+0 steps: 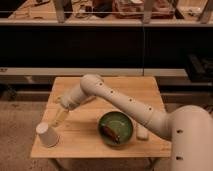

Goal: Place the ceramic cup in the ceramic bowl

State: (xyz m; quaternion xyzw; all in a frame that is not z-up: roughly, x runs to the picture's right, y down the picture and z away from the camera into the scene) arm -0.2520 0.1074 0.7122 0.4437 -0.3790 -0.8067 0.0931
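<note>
The white ceramic cup (47, 135) stands near the front left corner of the wooden table (125, 92), wider end down and leaning a little. The dark green ceramic bowl (116, 128) sits at the front middle with a reddish-brown thing (111, 133) inside it. My gripper (59, 117) is at the end of the white arm (125, 102), which reaches in from the right. It hangs well above the table, just up and right of the cup and well left of the bowl. It is apart from the cup.
A small white object (142, 132) lies on the table right of the bowl. A dark counter with a rail (105, 22) runs behind the table. The floor (17, 125) lies left of the table.
</note>
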